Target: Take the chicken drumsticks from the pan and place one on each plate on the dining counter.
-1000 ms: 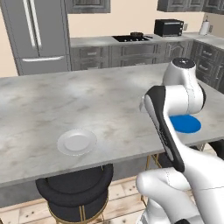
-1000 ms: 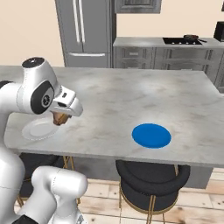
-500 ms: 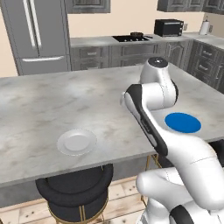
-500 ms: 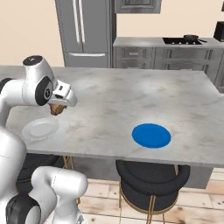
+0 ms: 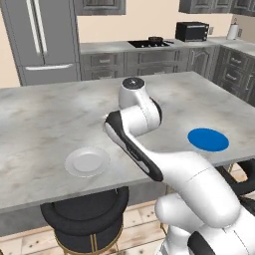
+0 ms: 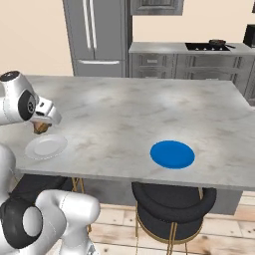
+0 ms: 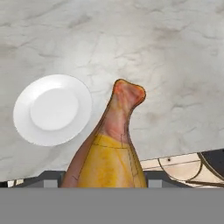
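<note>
My gripper (image 6: 41,125) is shut on a golden-brown chicken drumstick (image 6: 39,128), held well above the dining counter (image 6: 129,107) to the right of the white plate (image 6: 46,147). In the hand view the drumstick (image 7: 111,148) points its bone end away from me, with the white plate (image 7: 52,109) to its left on the marbled counter (image 7: 166,52). The blue plate (image 6: 172,154) lies bare further right. From the left base, my arm hides the gripper; the white plate (image 5: 87,161) and blue plate (image 5: 208,139) both show. The pan (image 6: 217,43) sits far off on the cooktop, its contents too small to tell.
Black round stools (image 6: 172,199) (image 5: 82,219) stand under the counter's near edge. A steel fridge (image 6: 97,35) and grey cabinets line the back wall. A dark microwave (image 5: 191,31) stands on the rear worktop.
The arm has swung left over the counter with the drumstick in its grip, from right of the white plate to nearer it, still on its right. Both plates have stayed put.
</note>
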